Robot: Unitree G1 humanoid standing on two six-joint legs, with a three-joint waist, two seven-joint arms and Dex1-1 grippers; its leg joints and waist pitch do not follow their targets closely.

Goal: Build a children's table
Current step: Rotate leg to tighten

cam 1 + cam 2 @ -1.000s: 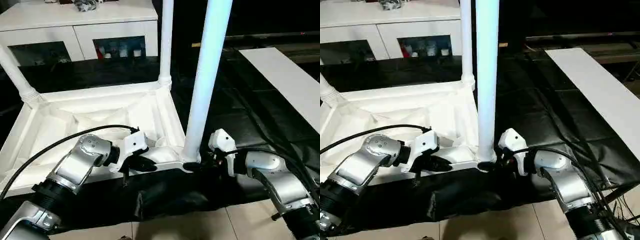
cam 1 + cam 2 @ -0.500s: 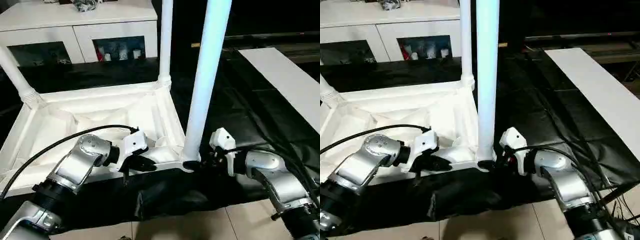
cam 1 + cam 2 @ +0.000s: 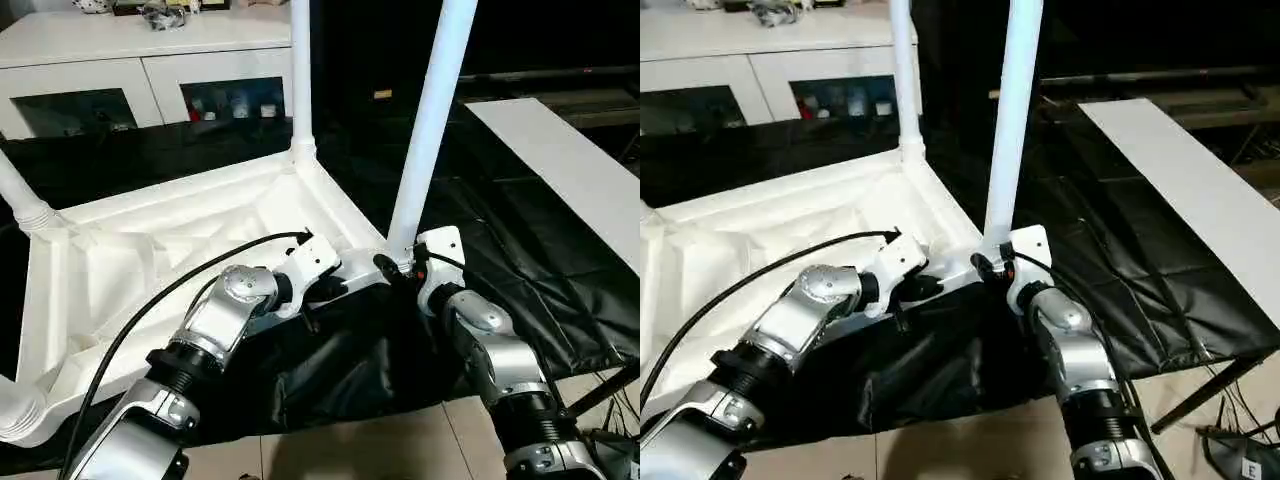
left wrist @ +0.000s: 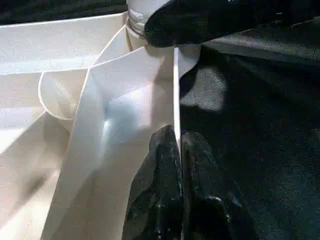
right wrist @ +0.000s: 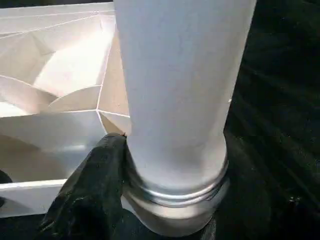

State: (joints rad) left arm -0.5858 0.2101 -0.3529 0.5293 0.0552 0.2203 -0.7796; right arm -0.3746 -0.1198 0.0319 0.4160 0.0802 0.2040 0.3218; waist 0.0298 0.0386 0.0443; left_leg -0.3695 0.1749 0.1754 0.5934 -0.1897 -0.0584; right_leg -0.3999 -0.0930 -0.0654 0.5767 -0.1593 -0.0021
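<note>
The white tabletop [image 3: 150, 250] lies upside down with its ribbed underside up. Tapered white legs stand in the far corner [image 3: 300, 70], the left corner [image 3: 22, 200] and the near right corner [image 3: 430, 120]; a fourth white stub [image 3: 15, 412] shows at the near left corner. My left gripper [image 4: 176, 145] is shut on the thin rim of the tabletop, close to the near right corner. My right gripper [image 3: 392, 266] is closed around the base of the near right leg [image 5: 180, 90]; one black finger [image 5: 95, 190] presses against its collar and the other is hidden behind the leg.
A white cabinet with glass doors [image 3: 150, 60] stands behind the table. A flat white board [image 3: 570, 170] lies at the right. Black cloth [image 3: 330, 370] covers the surface under the table and hangs over the front edge above the tiled floor [image 3: 400, 450].
The tabletop has swung around: its near right corner with the held leg moved away from me, and the leg now leans right. Both arms followed it, still holding on.
</note>
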